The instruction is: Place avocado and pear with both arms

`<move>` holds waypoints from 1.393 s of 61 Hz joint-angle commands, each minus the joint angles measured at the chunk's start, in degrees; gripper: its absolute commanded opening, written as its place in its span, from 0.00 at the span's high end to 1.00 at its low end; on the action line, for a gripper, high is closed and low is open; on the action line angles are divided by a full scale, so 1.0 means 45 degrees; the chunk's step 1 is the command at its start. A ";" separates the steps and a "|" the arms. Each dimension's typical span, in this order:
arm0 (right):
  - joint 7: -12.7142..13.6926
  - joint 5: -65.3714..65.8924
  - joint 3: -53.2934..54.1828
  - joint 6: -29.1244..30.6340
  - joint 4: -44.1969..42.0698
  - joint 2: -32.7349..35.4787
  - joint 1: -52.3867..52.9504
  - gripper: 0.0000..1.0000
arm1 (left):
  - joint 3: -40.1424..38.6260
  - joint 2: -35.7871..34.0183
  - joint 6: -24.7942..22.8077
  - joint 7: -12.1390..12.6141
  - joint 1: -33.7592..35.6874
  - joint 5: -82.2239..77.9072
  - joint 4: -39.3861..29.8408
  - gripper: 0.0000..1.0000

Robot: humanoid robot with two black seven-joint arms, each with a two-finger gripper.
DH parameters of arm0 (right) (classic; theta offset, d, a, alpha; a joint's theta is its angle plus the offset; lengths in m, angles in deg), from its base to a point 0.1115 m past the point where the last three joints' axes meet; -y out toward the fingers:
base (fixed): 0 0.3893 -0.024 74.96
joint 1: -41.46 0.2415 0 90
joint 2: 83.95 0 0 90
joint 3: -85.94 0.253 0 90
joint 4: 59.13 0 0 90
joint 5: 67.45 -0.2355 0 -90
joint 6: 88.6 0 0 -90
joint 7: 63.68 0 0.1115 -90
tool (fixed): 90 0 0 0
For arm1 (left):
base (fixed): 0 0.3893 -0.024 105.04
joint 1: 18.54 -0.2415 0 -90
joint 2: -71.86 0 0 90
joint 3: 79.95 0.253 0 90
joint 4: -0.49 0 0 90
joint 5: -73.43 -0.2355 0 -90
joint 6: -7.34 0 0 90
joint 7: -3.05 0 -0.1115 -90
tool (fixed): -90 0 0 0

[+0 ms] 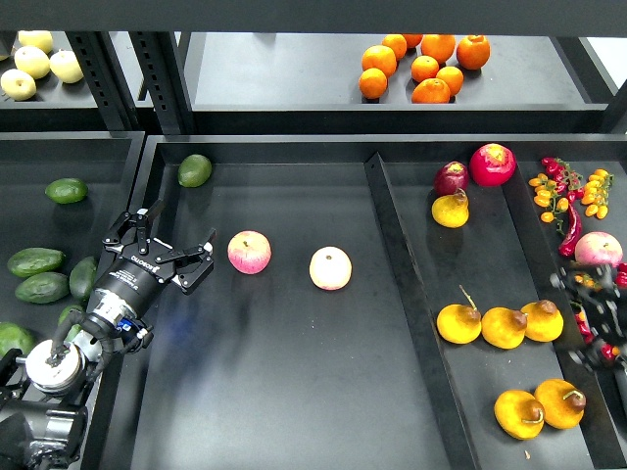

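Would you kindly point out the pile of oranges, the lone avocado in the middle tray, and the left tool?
Pile of oranges (423, 67), head view: on a middle fruit.
Lone avocado (195, 170), head view: centre of its skin.
Left tool (178, 240), head view: midway between its open fingertips.

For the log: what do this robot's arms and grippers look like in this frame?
The left arm is black with a silver metal joint near the frame edge and white lettering on its wrist. Its left gripper has two black, open-framed fingers. The right gripper at the right edge is blurred: dark, with no detail readable.
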 commanded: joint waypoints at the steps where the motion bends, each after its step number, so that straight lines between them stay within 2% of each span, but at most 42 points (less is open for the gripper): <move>1: -0.0001 -0.0681 0.1079 0.0000 -0.0115 -0.0513 0.0032 0.01 | 0.0050 0.0000 0.0000 -0.0003 0.0001 0.0000 0.0010 0.01; 15: -0.0001 -0.1755 0.3930 0.0000 -0.0818 -0.1958 -0.0905 0.01 | 0.0323 0.0000 0.0000 -0.0003 0.0040 0.0000 0.0049 0.01; 27: -0.0001 -0.2068 0.7308 0.0000 -0.1092 -0.3988 -0.2760 0.01 | 0.0401 0.0000 0.0000 -0.0023 0.0118 0.0000 0.0108 0.01; 35: -0.0001 -0.2068 0.9905 0.0000 -0.0994 -0.5960 -0.4185 0.00 | 0.0440 0.0000 0.0000 -0.0042 0.0118 0.0000 0.0029 0.01; 68: -0.0001 -0.2029 1.3872 0.0000 -0.0603 -1.1000 -0.6061 0.00 | 0.0557 0.0000 0.0000 -0.0042 0.0137 0.0019 0.0088 0.01; 85: -0.0001 -0.2068 1.5220 0.0000 -0.0565 -1.1041 -0.6589 0.00 | 0.0616 0.0000 0.0000 -0.0062 0.0118 0.0019 0.0010 0.01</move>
